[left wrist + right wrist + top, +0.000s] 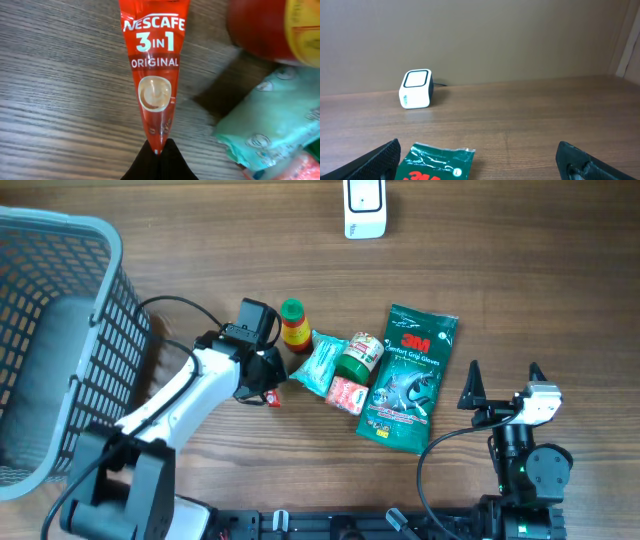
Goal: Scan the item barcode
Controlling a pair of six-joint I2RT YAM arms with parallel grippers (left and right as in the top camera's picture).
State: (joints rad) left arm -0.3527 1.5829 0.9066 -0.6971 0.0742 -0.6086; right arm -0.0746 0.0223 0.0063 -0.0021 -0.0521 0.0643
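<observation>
A red Nescafe 3-in-1 sachet (155, 65) stretches away from my left gripper (159, 148), which is shut on its narrow lower end. From overhead only a red scrap of the sachet (272, 399) shows under the left gripper (266, 385), left of the pile of goods. The white barcode scanner (365, 207) stands at the table's far edge; in the right wrist view the scanner (415, 89) sits left of centre. My right gripper (503, 382) stays open and empty at the near right, right of the 3M pack; in its own wrist view the right gripper (480, 159) has its fingers wide apart.
A grey mesh basket (60, 340) fills the left side. The pile holds a red bottle with a green cap (293, 326), a teal packet (320, 365), a green-lidded jar (360, 355), a pink packet (348, 395) and a green 3M gloves pack (408, 377).
</observation>
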